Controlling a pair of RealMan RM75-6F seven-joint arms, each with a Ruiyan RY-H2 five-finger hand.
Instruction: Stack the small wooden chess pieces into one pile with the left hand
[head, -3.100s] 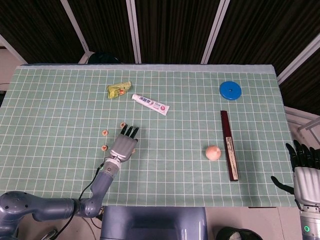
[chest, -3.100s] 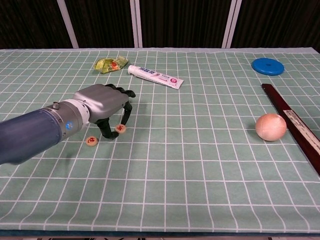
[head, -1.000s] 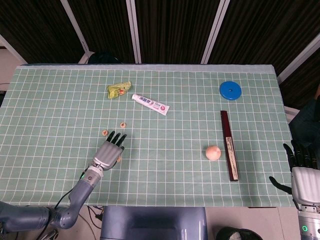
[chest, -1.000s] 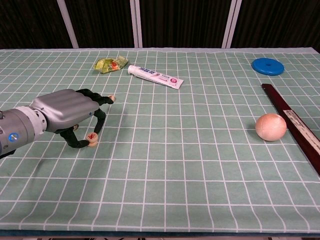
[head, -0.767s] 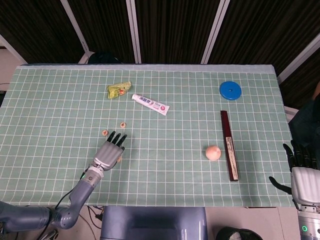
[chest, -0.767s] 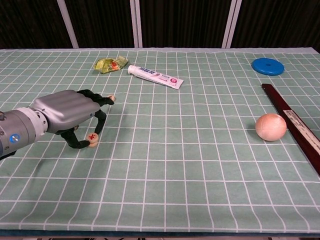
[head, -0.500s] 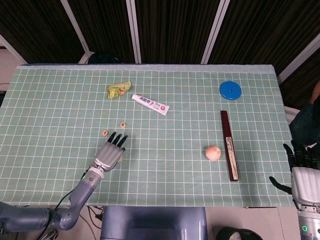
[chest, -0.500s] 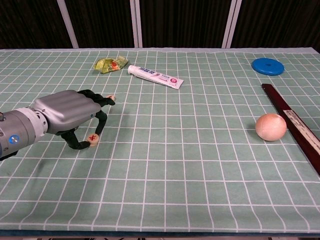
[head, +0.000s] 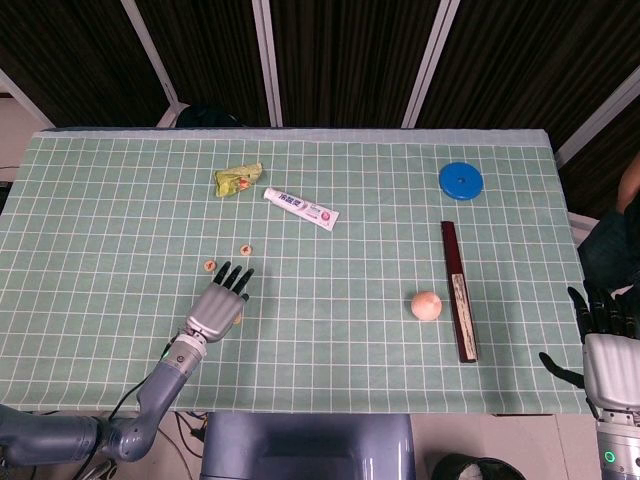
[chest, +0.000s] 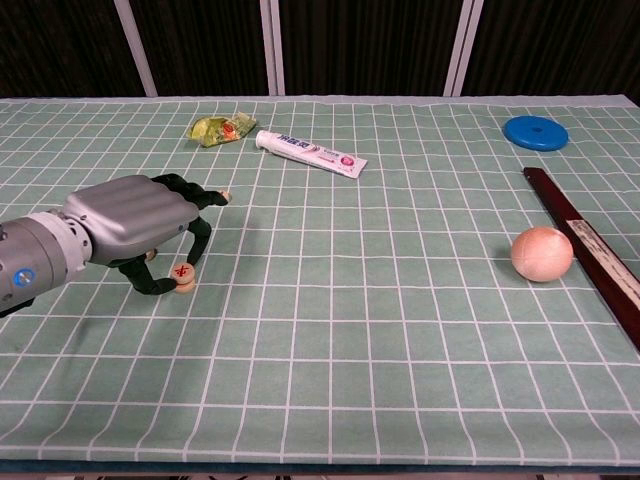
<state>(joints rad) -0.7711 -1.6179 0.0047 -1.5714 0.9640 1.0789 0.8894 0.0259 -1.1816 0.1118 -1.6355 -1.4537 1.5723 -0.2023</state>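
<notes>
A chess piece (chest: 182, 272) is pinched by the left hand (chest: 135, 222); it should be released on the piece right beneath it.

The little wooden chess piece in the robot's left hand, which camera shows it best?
The chest view. There the chess piece shows its red mark, pinched in the left hand's fingers. In the head view the left hand covers that piece almost entirely.
</notes>
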